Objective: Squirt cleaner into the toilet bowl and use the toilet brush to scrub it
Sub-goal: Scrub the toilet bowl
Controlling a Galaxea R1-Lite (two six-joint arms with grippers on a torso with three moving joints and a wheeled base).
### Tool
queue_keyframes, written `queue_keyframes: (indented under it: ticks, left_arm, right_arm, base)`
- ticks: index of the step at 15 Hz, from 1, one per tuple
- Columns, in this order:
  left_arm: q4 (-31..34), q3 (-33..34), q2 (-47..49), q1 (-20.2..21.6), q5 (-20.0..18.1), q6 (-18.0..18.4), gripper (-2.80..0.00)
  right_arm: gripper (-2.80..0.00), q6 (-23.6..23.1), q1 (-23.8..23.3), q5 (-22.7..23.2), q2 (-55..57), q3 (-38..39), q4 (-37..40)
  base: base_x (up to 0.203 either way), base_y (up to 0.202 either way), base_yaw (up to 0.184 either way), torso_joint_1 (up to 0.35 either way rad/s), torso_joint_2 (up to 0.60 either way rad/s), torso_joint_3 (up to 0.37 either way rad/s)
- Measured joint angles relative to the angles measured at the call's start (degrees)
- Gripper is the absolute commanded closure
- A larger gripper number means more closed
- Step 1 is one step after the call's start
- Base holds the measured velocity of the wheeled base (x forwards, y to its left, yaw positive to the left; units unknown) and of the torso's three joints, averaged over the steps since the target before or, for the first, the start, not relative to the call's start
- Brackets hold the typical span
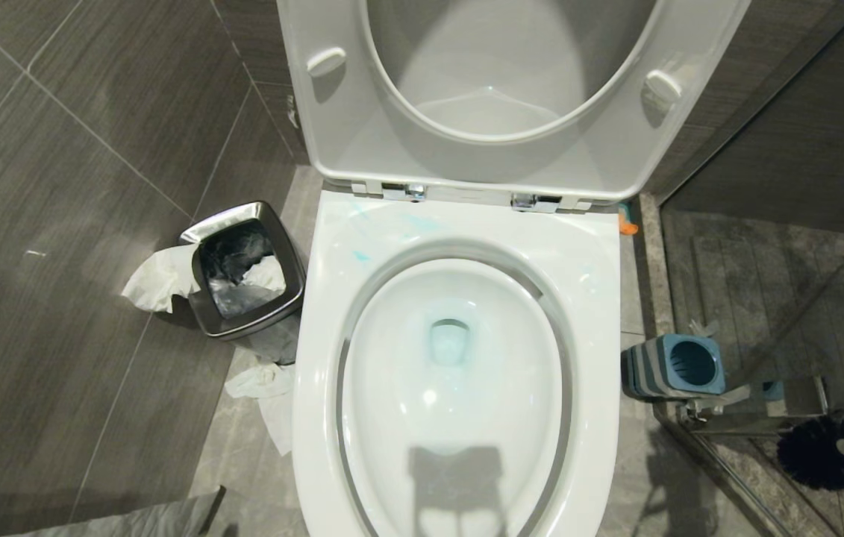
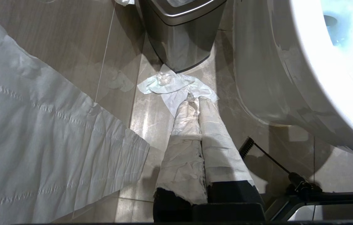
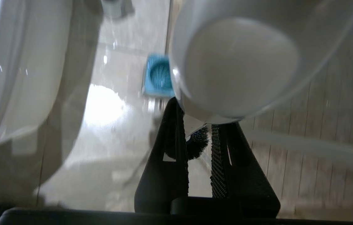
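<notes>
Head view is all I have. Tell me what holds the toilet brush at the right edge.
Observer: The right gripper, outside your view, is shut on the toilet brush handle, near its rounded end.
Operator: Report the left gripper.
Observer: The left gripper is shut and empty, its white-wrapped fingers pointing at a crumpled tissue on the floor by the bin.

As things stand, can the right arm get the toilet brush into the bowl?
Probably yes: the right gripper is clamped on the toilet brush handle, and the toilet bowl stands open, seat and lid raised.
</notes>
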Motion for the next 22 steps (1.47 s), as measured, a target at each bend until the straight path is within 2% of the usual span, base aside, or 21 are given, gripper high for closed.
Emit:
queue_keyframes:
  ticks: [1,2,4,5,8,9,13,16,18,20,22]
  left_arm:
    - [0.0,0.0,0.0,0.0,0.0,0.0,0.00]
    - [0.0,0.0,0.0,0.0,0.0,0.0,0.00]
    - [0.0,0.0,0.0,0.0,0.0,0.0,0.00]
    - [0.0,0.0,0.0,0.0,0.0,0.0,0.00]
    - [0.0,0.0,0.0,0.0,0.0,0.0,0.00]
    - [0.0,0.0,0.0,0.0,0.0,0.0,0.00]
    - [0.0,0.0,0.0,0.0,0.0,0.0,0.00]
    - [0.0,0.0,0.0,0.0,0.0,0.0,0.00]
    - [0.0,0.0,0.0,0.0,0.0,0.0,0.00]
    - [0.0,0.0,0.0,0.0,0.0,0.0,0.00]
    - [0.0,0.0,0.0,0.0,0.0,0.1,0.00]
  right_arm:
    - [0.00,-0.2,0.3,0.0,0.1,0.5,-2.0]
    - [0.00,-0.2,0.5,0.1,0.4,-0.9,-0.6]
    - [0.00,0.8,1.4,1.0,1.8,-6.6,7.7]
    - [0.00,2.1,1.8,2.8,3.1,-10.2,12.2]
    - [0.00,4.5,2.4,12.3,5.9,-17.4,20.7]
    - [0.00,4.7,2.5,13.4,6.9,-19.6,22.8]
    - [0.00,5.1,3.7,13.9,12.5,-30.3,25.1]
    - [0.00,7.2,5.6,13.9,17.8,-40.7,26.7]
    - [0.00,10.0,9.0,13.8,21.6,-49.2,31.2]
    - [0.00,12.7,14.6,12.7,25.4,-57.4,35.8]
    - [0.00,14.6,21.1,9.0,28.4,-61.7,38.3]
  base:
    - [0.000,0.000,0.000,0.000,0.00,0.000]
    - [0.000,0.000,0.000,0.000,0.00,0.000]
    - [0.000,0.000,0.000,0.000,0.00,0.000]
    - [0.000,0.000,0.000,0.000,0.00,0.000]
    - [0.000,0.000,0.000,0.000,0.00,0.000]
    - [0.000,0.000,0.000,0.000,0.00,0.000]
    - [0.000,0.000,0.000,0.000,0.00,0.000]
    - [0.000,0.000,0.000,0.000,0.00,0.000]
    - [0.000,0.000,0.000,0.004,0.00,0.036]
    - [0.000,0.000,0.000,0.005,0.00,0.152]
    - [0.000,0.000,0.000,0.004,0.00,0.183]
